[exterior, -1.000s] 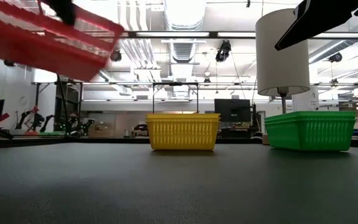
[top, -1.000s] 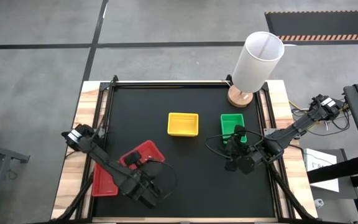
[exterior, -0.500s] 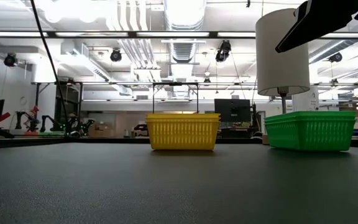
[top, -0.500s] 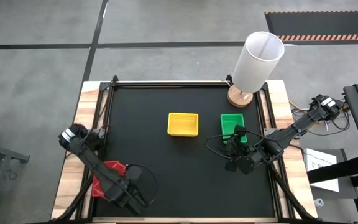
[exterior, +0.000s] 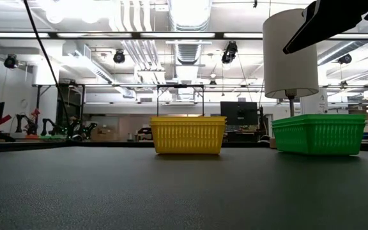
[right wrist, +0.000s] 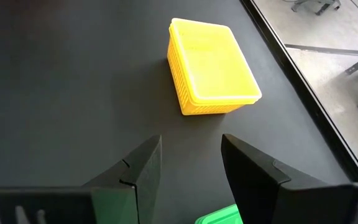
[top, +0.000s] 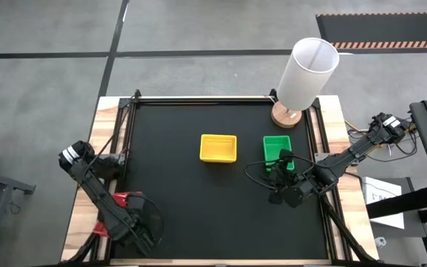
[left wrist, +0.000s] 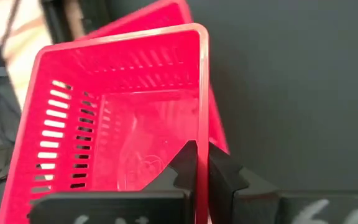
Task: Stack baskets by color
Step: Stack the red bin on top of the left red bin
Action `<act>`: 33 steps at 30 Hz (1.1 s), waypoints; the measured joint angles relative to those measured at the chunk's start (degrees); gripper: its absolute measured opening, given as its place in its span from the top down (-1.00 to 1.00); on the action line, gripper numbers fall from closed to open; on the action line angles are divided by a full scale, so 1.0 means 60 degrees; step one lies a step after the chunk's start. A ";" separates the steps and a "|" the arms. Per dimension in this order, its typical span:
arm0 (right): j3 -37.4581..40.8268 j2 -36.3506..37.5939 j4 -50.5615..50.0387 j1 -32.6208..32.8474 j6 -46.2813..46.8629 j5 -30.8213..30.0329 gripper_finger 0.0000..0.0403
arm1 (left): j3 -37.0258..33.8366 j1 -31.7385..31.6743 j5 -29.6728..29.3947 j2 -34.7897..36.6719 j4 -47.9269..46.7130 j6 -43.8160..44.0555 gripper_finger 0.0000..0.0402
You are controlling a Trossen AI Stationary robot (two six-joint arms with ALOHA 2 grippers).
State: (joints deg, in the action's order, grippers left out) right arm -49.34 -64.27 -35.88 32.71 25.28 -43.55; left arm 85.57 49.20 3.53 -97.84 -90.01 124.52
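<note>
At the near left corner of the desk [top: 221, 222], my left pincer [left wrist: 199, 163] was clamped tight on the rim of a red basket [left wrist: 114, 134], one finger inside the wall and one outside. From my left wrist I could see a second red basket [left wrist: 182, 12] lying close beneath the one I held, its edge showing past the held basket's far rim; whether the two touched I could not tell. From above, only a patch of red [top: 127, 199] showed beside my left arm near the desk's wooden edge. My right pincer [right wrist: 190, 163] hung with its fingers [right wrist: 143, 167] well apart and nothing between them, just above the near end of the green basket stack [top: 276, 150], a sliver of which showed green [right wrist: 219, 216] below my right wrist. That green stack sat on the right side of the desk, near the tall white cylinder [top: 307, 71] on its wooden base at the far right corner. The yellow basket stack [top: 218, 147] stood just left of the green one, apart from it, around the middle of the dark mat. At desk height, the yellow [exterior: 188, 135] and green [exterior: 319, 133] stacks stood level, side by side.
</note>
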 joint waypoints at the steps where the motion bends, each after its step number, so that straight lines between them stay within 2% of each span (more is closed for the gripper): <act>1: 0.0000 0.0004 -0.0003 0.0000 0.0000 0.0000 0.21 | -0.0206 0.0036 0.0002 0.0011 -0.0005 0.0131 1.00; 13: 0.0000 0.0000 -0.0006 0.0000 0.0000 0.0000 0.20 | -0.1695 0.0002 -0.0365 0.0018 0.0021 0.0961 1.00; 19: 0.0000 0.0000 -0.0005 0.0003 0.0004 0.0000 0.21 | -0.1750 -0.0091 -0.0745 0.0018 -0.0002 0.0941 1.00; 33: 0.0000 0.0000 -0.0008 0.0002 0.0004 0.0002 0.19 | -0.1775 -0.0162 -0.0860 -0.0017 0.0672 0.0941 1.00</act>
State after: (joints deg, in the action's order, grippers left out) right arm -49.34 -64.27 -35.93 32.72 25.30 -43.54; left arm 74.91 48.23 -1.63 -97.94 -85.97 130.17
